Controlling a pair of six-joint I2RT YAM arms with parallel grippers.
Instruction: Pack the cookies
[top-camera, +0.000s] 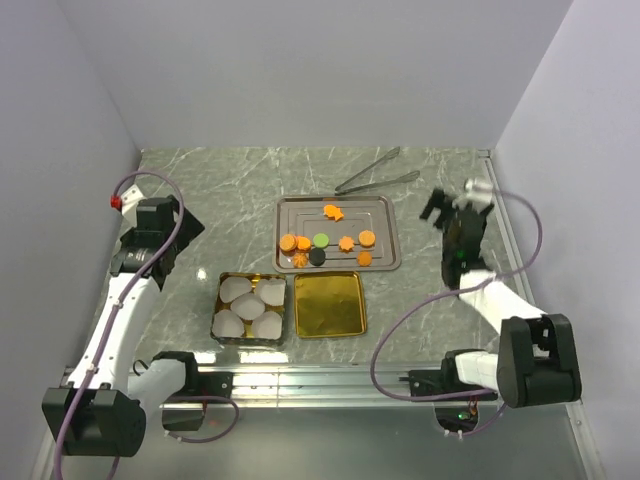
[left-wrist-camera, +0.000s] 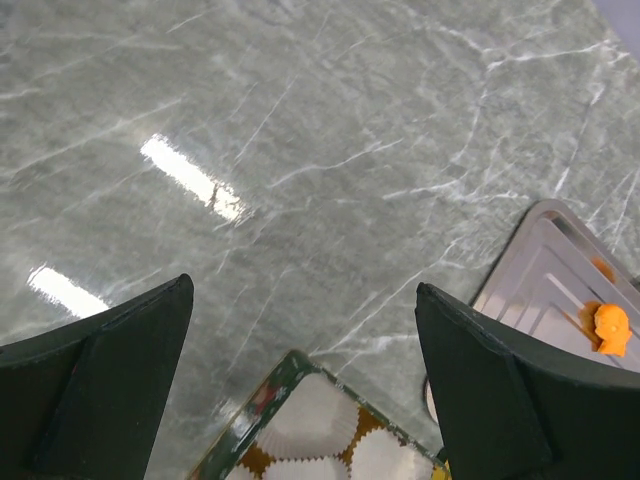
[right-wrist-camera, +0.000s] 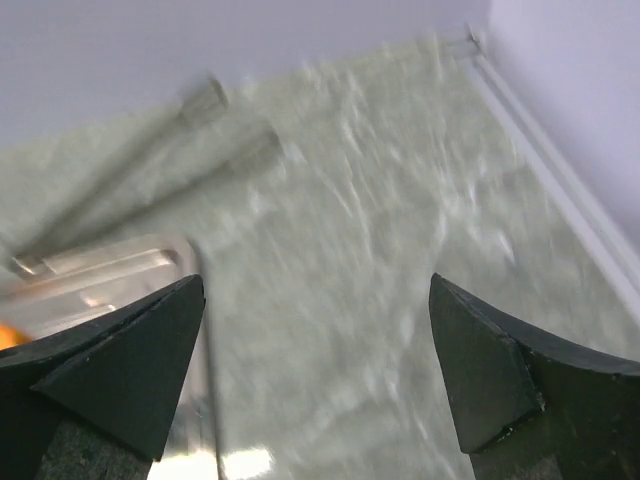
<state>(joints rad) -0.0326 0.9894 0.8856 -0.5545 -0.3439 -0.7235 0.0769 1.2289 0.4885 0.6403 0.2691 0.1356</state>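
Observation:
Several small cookies lie on a silver tray (top-camera: 385, 222): an orange flower (top-camera: 333, 211) at the back, and orange discs (top-camera: 288, 243), a green one (top-camera: 321, 240) and a black one (top-camera: 317, 256) in front. A box (top-camera: 221, 299) holds white paper cups (top-camera: 248, 306); its gold lid (top-camera: 329, 304) lies beside it. My left gripper (top-camera: 182, 225) is open and empty, left of the tray; its view shows the box corner (left-wrist-camera: 270, 395) and an orange cookie (left-wrist-camera: 610, 327). My right gripper (top-camera: 438, 210) is open and empty, right of the tray.
Metal tongs (top-camera: 375, 172) lie behind the tray near the back wall; they show blurred in the right wrist view (right-wrist-camera: 140, 205). White walls close the table on three sides. The tray edge (right-wrist-camera: 100, 265) shows at the left of the right wrist view.

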